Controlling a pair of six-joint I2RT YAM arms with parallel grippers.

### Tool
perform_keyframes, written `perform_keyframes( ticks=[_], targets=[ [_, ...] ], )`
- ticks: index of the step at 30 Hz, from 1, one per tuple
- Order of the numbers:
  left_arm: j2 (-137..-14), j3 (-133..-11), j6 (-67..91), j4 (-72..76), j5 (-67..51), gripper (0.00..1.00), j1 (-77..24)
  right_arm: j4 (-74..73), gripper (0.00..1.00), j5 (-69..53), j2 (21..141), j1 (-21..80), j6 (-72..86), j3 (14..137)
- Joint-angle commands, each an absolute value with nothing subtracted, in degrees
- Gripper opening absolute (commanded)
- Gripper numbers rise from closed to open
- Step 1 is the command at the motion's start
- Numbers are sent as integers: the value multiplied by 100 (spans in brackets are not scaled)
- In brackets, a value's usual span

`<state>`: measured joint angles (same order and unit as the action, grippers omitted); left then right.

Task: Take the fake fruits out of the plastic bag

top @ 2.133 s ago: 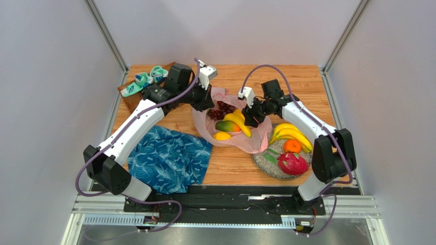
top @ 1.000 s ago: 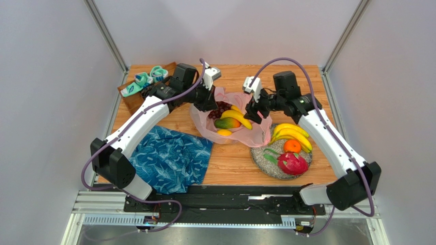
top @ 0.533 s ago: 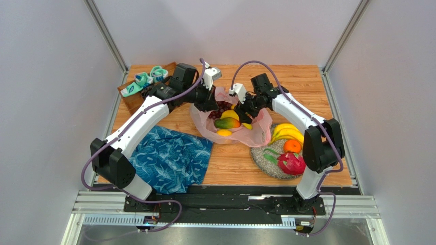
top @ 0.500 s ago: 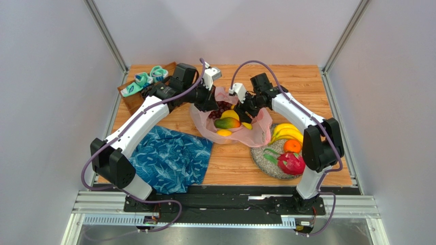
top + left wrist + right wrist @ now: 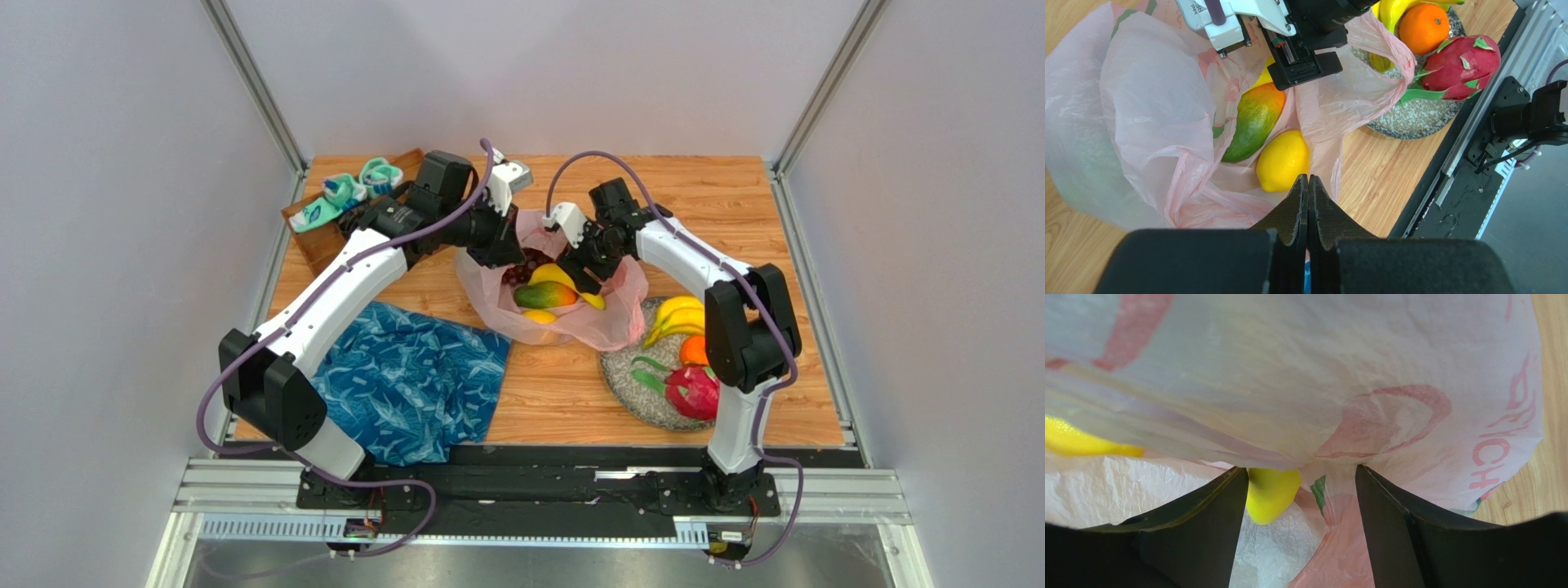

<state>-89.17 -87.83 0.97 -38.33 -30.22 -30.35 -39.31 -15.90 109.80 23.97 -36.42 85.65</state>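
1. At the near edge a black rail (image 5: 528, 472) carries both arm bases; pale walls close in the wooden surface (image 5: 552, 392) on three sides, with metal posts at the far corners.
2. A blue cloth (image 5: 405, 380) lies flat at the near left corner.
3. Towards the near right corner a grey plate (image 5: 632, 390) holds a dragon fruit (image 5: 693, 392), an orange (image 5: 691, 352) and bananas (image 5: 675, 321).
4. The bag (image 5: 607, 321) sits mid-surface, mouth up, its side touching the plate. Inside it are a lemon (image 5: 537, 316), a mango (image 5: 546, 295), a banana (image 5: 556, 275) and grapes (image 5: 524, 259).
5. The left hand (image 5: 1308, 179) is at the bag's far left rim, clenched, with nothing at its tips.
6. The right hand (image 5: 1300, 471) reaches into the bag's mouth from the far right, released and spread wide.
7. A brown tray (image 5: 309, 233) with teal things (image 5: 350, 186) stands at the far left corner.
8. The top view half hides the orange behind the right arm; the left wrist view shows it whole. Only the right wrist view shows red print on the film draped across the spread fingers, with a yellow fruit tip between them.
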Motion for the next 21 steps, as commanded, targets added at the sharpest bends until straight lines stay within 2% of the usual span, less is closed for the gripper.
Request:
perform_keyframes(
  ticks=[1, 4, 10, 17, 21],
  targets=[
    [-8973, -9079, 88, -3718, -3182, 0, -3015, -3490, 71, -1379, 10532, 2434, -3463, 8517],
    [-9009, -9114, 88, -3718, -3182, 0, -3015, -3507, 72, -1651, 10022, 2452, -3524, 8315],
    [-9035, -9184, 88, -3726, -3182, 0, -3015, -3814, 62, -1854, 9616, 2531, -3638, 7674],
    [-9061, -9272, 70, -3814, -3208, 0, -3015, -3718, 58, -1758, 9922, 2522, -3595, 7506],
    [-9053, -9290, 53, -3815, -3217, 0, -3015, -3577, 63, -1293, 10414, 2505, -3472, 7786]
  ],
)
